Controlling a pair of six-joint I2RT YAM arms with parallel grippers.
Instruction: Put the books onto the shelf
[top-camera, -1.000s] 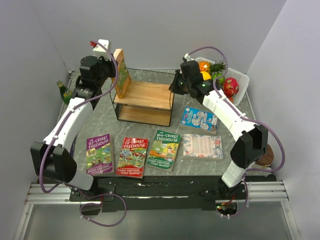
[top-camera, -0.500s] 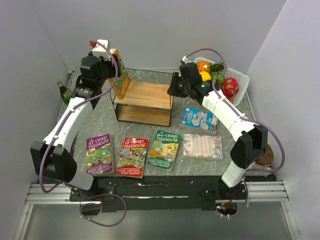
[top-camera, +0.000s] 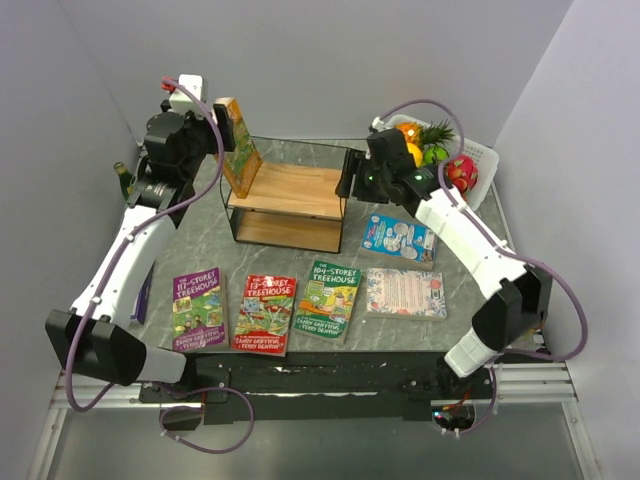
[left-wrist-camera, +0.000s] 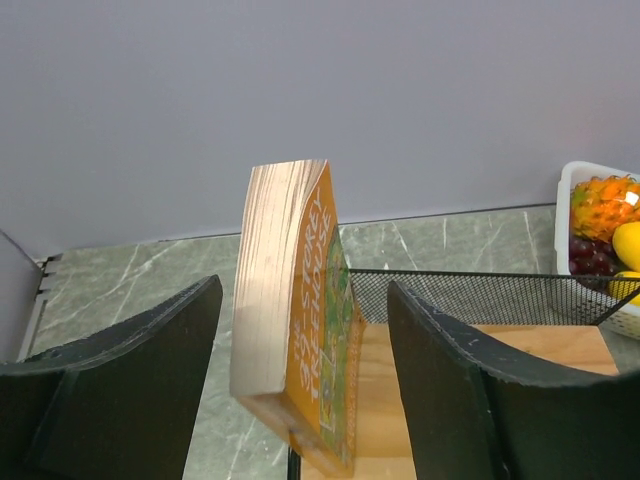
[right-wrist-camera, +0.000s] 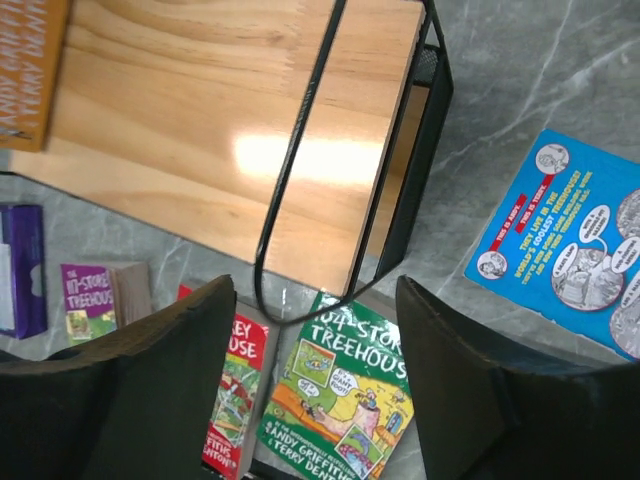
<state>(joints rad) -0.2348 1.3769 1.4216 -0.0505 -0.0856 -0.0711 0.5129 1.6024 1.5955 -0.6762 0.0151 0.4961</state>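
**Letting go of the first book**

We see that both arms have released over the last second. The small two-tier shelf of pale wooden boards in a thin black wire frame (top-camera: 300, 190) has not shifted on the grey marbled table (top-camera: 200, 245). The thick orange-covered paperback (top-camera: 240, 150) at its left end now stands unsupported. A second ago the left gripper (left-wrist-camera: 305, 295) was clamped on it. Now its jaws stand wide on either side, touching neither cover, and the arm has drawn up and back to the left. The orange paperback rests on its lower edge at the left end of the top board, leaning rather than upright. We cannot tell whether the wire end props it. The right gripper (right-wrist-camera: 315, 295), nearly closed a second ago, has spread its jaws too and holds nothing as it hovers over the shelf's right end.

We judge one book placed, provided it stays up. Five lie flat on the table in front of the shelf: the purple book (top-camera: 198, 308), the red book (top-camera: 264, 313), the green book (top-camera: 328, 298), the pale pink patterned book (top-camera: 405, 292) and the blue book (top-camera: 397, 238).

The largest lettering we can read is "104-STOREY TREEHOUSE" on the green book, "117-STOREY TREEHOUSE" on the purple and "13-STOREY TREEHOUSE" on the red. The orange cover shows "STOREY TREEHOUSE" sideways, its number unclear. Smaller still, the green cover names Andy Griffiths and Terry Denton. The blue book's speech bubbles are too fine for us to read.
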